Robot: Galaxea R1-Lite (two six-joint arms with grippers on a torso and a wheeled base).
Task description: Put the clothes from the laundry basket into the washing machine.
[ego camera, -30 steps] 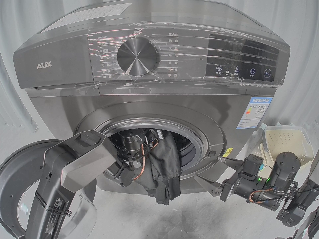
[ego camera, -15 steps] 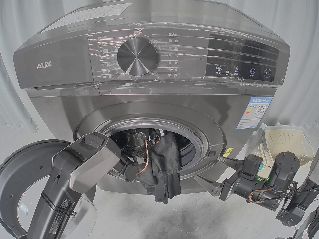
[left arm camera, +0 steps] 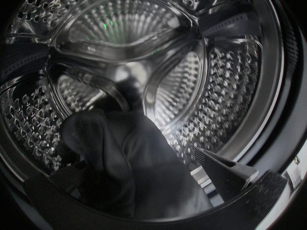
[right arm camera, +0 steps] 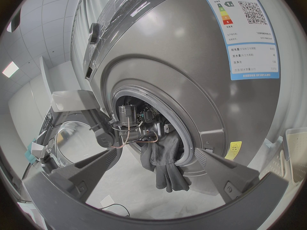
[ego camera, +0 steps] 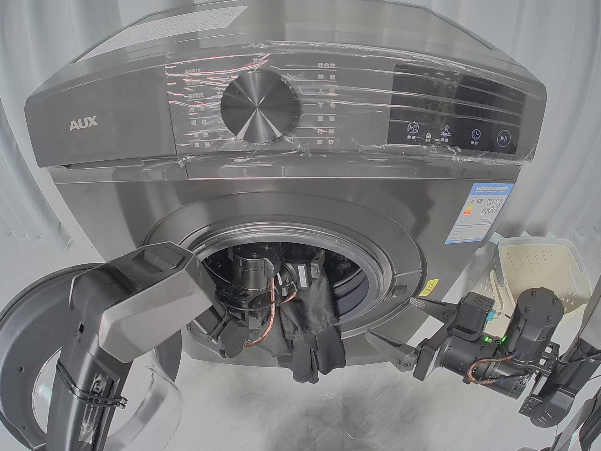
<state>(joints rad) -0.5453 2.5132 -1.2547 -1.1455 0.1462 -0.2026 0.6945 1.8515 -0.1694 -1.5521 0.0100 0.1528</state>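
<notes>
Hanging open at far left: the washing machine door. Left gripper sits inside the drum, fingers spread wide, not clamped. Dark garment lies between them and drapes over the opening's lower rim. Right gripper wide open, empty, near the laundry basket.

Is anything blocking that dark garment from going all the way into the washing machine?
Nothing visible. The door is swung open and the drum behind the garment looks bare. The garment just lies over the opening's lower rim, partly hanging outside.
</notes>
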